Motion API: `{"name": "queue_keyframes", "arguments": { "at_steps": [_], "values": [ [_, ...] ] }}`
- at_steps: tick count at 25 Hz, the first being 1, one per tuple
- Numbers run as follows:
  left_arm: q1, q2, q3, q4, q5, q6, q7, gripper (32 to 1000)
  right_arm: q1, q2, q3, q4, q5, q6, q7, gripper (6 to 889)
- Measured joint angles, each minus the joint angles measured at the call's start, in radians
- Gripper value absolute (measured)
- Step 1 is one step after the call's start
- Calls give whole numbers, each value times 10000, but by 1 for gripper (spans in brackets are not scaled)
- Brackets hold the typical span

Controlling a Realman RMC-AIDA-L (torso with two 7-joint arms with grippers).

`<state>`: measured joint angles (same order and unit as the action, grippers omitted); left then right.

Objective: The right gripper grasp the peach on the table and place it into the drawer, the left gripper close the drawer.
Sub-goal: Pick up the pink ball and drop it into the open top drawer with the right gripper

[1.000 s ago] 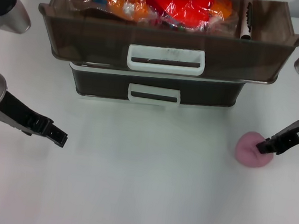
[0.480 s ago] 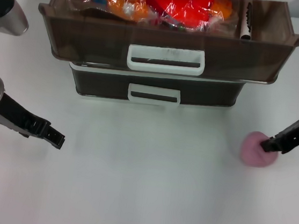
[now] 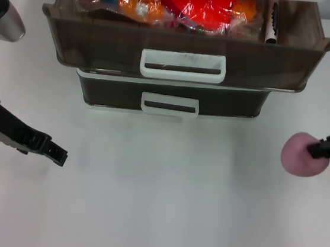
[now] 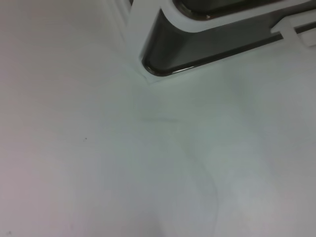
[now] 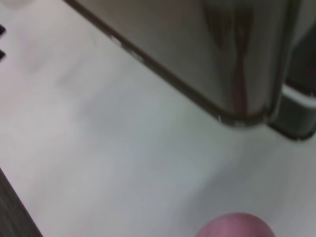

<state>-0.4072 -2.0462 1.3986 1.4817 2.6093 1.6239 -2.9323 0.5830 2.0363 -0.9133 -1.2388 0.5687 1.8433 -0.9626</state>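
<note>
- Head view: we see the right claw pinching the peach at the bench's right edge, right of the shallower lower drawer. The deep drawer stands pulled out, holding orange and red wrapped items. The left claw sits pressed together, low over the left side.
- Left wrist view: we see bare bench and a corner of the drawer unit.
- Right wrist view: the peach shows beneath the drawer.
</note>
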Motion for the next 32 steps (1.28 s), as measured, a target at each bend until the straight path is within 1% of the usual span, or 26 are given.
{"name": "queue_keyframes", "arguments": {
  "at_steps": [1,2,4,5,6,9,12,15,16,19,21,23,24,26,29,31,32],
  "values": [
    [6,2,-6,0,0,15,2,847,0,0,0,0,0,0,0,31],
    [9,5,-9,1,0,28,7,847,1,-8,-146,-89,219,42,132,31],
    [24,11,-11,0,0,68,22,847,-21,-68,-664,-229,828,101,448,32],
    [38,12,-12,1,1,80,29,847,-46,-135,-952,-305,1159,114,644,32],
    [47,13,-13,0,1,85,33,847,-86,-244,-1333,-431,1541,125,867,32],
    [51,15,-12,0,1,94,37,847,-267,-658,-2556,-963,2744,143,1611,32],
    [41,15,-12,3,1,97,39,847,-357,-1060,-3404,-1463,3837,150,2194,33],
    [17,15,-12,4,0,98,40,847,-364,-1351,-3762,-1808,4683,153,2599,33],
    [13,15,-12,3,1,98,40,847,-365,-1501,-3931,-1966,5041,160,2796,33],
    [-1,15,-12,3,0,98,40,847,-367,-1845,-4290,-2533,5673,168,3379,33],
    [-17,15,-12,2,0,98,40,847,-329,-2098,-4430,-2976,5957,171,3756,34],
    [-17,15,-12,1,0,98,40,847,-219,-2349,-4459,-3281,6335,173,4075,34],
    [-15,15,-12,0,0,98,40,847,-116,-2487,-4460,-3385,6622,174,4212,34],
    [-7,15,-12,-4,1,98,40,847,110,-2671,-4432,-3424,6964,174,4346,34],
    [-6,21,-12,-16,12,109,48,847,564,-2815,-4346,-3320,7053,175,4391,35],
    [-10,24,-12,-18,15,123,64,847,930,-2956,-4290,-3213,7057,175,4403,35],
    [-12,25,-12,-18,16,126,69,847,1293,-3110,-4252,-3030,7064,175,4414,35]
  ]
}}
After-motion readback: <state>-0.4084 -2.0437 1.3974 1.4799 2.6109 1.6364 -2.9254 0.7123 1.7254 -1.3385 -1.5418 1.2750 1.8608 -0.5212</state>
